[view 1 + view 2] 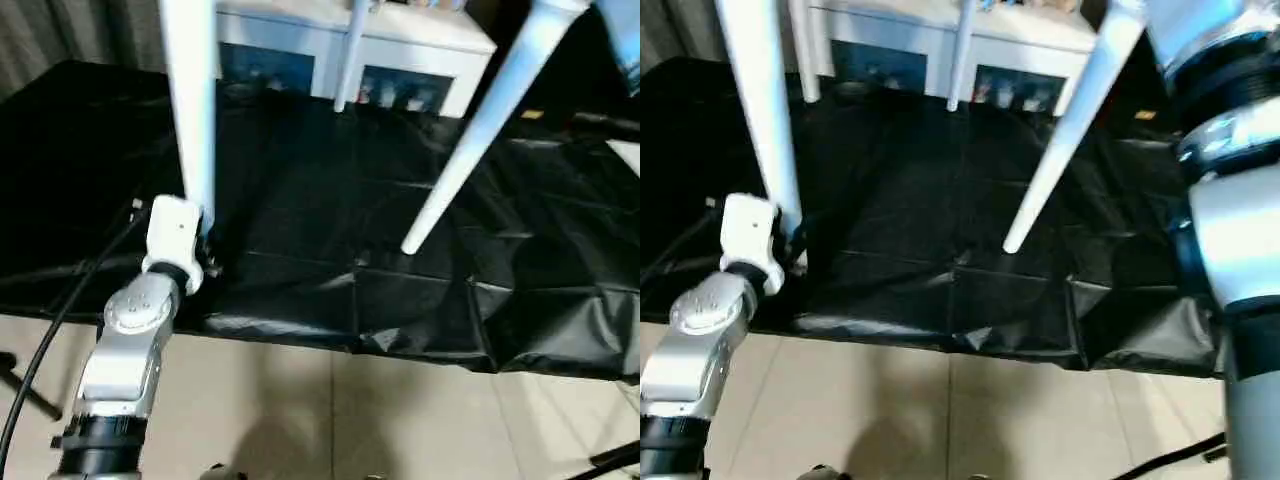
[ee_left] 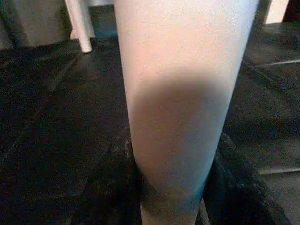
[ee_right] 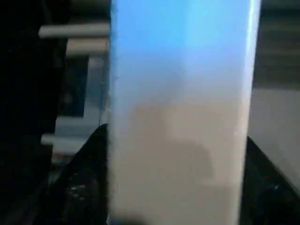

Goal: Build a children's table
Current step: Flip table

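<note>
Several white tapered table legs hang down over a black sheet; the tabletop is out of view above. The near left leg (image 1: 192, 110) stands almost upright, and my left gripper (image 1: 203, 245) is shut on its lower end, its black fingers (image 2: 117, 187) on either side of the tube (image 2: 183, 93). The near right leg (image 1: 480, 130) slants down to a tip (image 1: 412, 245) above the sheet. My right gripper (image 3: 178, 140) is shut on a flat white piece high up, crosswise to the legs, with its fingers (image 3: 79, 183) flanking it. The far legs (image 1: 960, 55) hang behind.
A black plastic sheet (image 1: 320, 200) covers the low surface, wrinkled along its near edge. Behind it stands a white cabinet (image 1: 340, 50) with glass doors. Pale tile floor (image 1: 350, 410) lies in front. A black cable (image 1: 50, 320) runs along my left arm.
</note>
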